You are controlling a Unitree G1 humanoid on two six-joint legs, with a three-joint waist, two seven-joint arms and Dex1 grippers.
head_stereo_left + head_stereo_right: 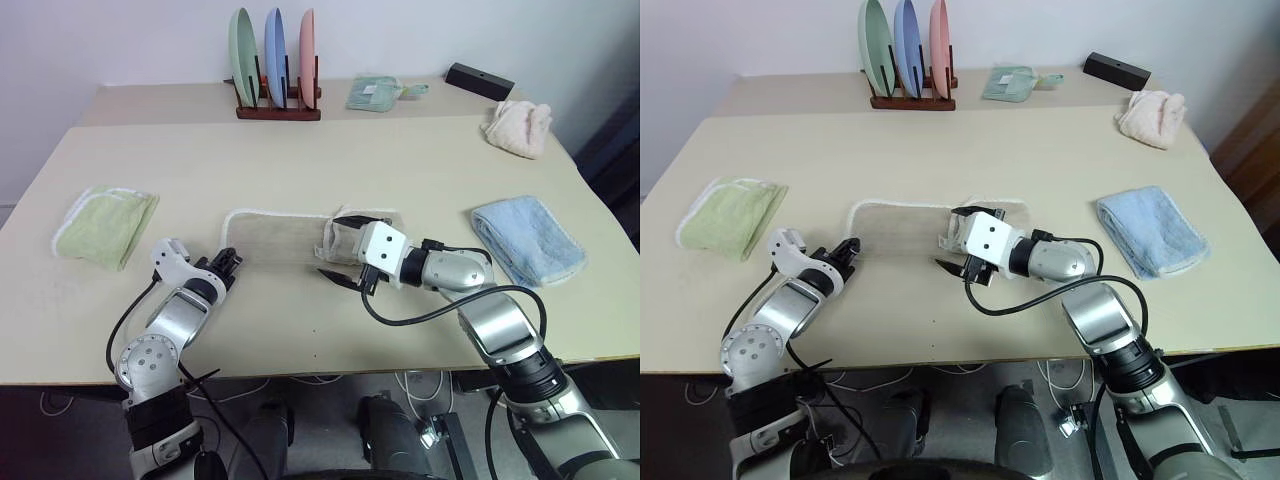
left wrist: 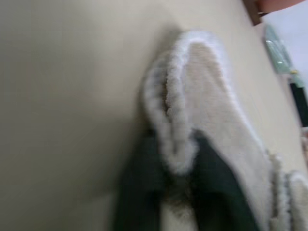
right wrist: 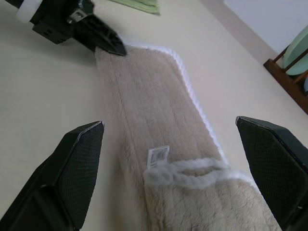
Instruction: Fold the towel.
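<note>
The beige towel (image 1: 280,235) lies as a long strip across the middle of the table (image 1: 320,160), white cord along its edge. Its right end is doubled over, with a small white label (image 3: 158,155) showing beside that fold. My left gripper (image 1: 228,265) is shut on the towel's left near corner; the corded edge (image 2: 178,144) sits pinched between the two dark fingers. My right gripper (image 1: 335,247) hovers over the towel's right part, open wide, nothing between its fingers (image 3: 77,159). The right wrist view also shows the left gripper (image 3: 103,41) at the strip's far end.
A folded light-green towel (image 1: 105,225) lies at the left, a folded light-blue towel (image 1: 527,238) at the right. At the back stand a plate rack (image 1: 277,65), a small green cloth (image 1: 375,92), a black box (image 1: 480,80) and a crumpled pinkish cloth (image 1: 517,127).
</note>
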